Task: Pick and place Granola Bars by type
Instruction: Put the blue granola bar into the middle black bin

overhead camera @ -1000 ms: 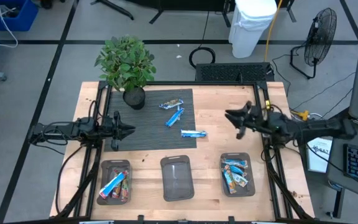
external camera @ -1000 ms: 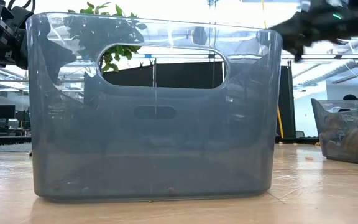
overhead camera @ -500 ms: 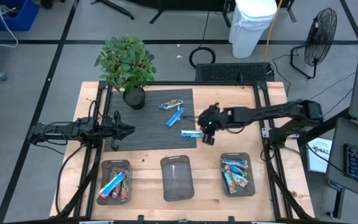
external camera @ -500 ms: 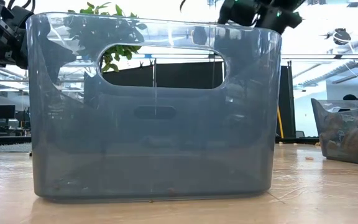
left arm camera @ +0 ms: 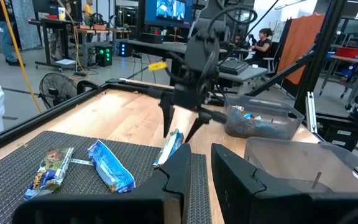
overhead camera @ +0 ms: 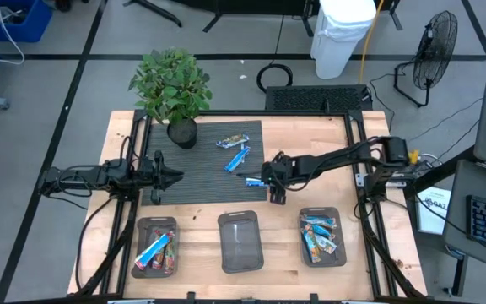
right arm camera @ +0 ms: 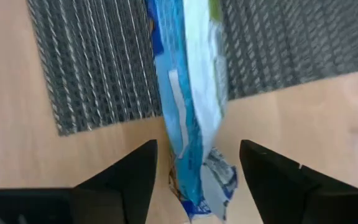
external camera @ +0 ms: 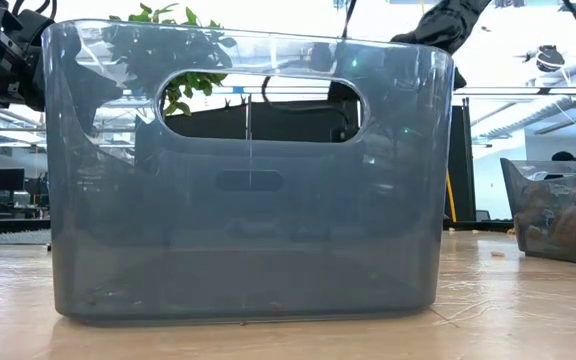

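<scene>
Right wrist view shows what the high view hides: the right gripper (right arm camera: pixel 194 177), fingers spread wide, straddles a blue-and-white granola bar (right arm camera: pixel 188 106) that lies half on the dark ribbed mat (right arm camera: pixel 98 68), half on the wooden tabletop (right arm camera: pixel 303 118), without pinching it. High view places this at the mat's near right corner. The left gripper (overhead camera: pixel 175 176), fingers nearly together and holding nothing, waits at the mat's left edge.
</scene>
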Available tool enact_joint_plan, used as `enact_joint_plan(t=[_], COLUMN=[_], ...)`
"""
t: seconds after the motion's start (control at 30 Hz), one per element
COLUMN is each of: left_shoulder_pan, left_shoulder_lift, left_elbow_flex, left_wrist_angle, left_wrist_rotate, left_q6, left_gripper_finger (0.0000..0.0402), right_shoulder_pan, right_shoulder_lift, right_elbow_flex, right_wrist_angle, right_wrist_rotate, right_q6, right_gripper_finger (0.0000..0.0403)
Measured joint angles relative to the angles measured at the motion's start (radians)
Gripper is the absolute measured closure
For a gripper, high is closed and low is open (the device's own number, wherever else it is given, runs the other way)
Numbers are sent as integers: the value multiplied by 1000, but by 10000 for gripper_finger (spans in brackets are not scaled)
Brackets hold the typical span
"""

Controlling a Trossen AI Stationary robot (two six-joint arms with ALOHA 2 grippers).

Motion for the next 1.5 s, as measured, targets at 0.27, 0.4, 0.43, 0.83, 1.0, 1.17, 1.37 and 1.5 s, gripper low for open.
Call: enact_joint_plan(t=[0.27, 0.4, 0.43, 0.83, 1.0, 1.17, 1.37, 1.5], left_shoulder_pan=[0, 0, 0, 0, 0, 0, 0, 0], left_shoulder_lift=[0, 0, 0, 0, 0, 0, 0, 0], left_elbow_flex=[0, 0, 0, 0, 0, 0, 0, 0], left_wrist_angle=[0, 0, 0, 0, 0, 0, 3, 3], left_wrist_rotate=[0, 0, 0, 0, 0, 0, 0, 0], left_q6=[0, 0, 0, 0, 0, 0, 0, 0], left_gripper_finger=[334, 334, 334, 334, 334, 334, 334, 334], right_shoulder_pan=[0, 0, 0, 18, 65, 145, 262, 326], right_shoulder_lift=[10, -15, -23, -173, -268, -327, -319, -278], right_elbow_flex=[0, 0, 0, 0, 0, 0, 1, 1], right_wrist_angle=[5, 15, 17, 33, 85, 179, 359, 440], right_wrist_rotate=[0, 0, -1, -4, -84, -219, -269, -269], right_q6=[24, 25, 25, 25, 13, 0, 0, 12], right_gripper_finger=[229, 285, 301, 386, 374, 389, 390, 386])
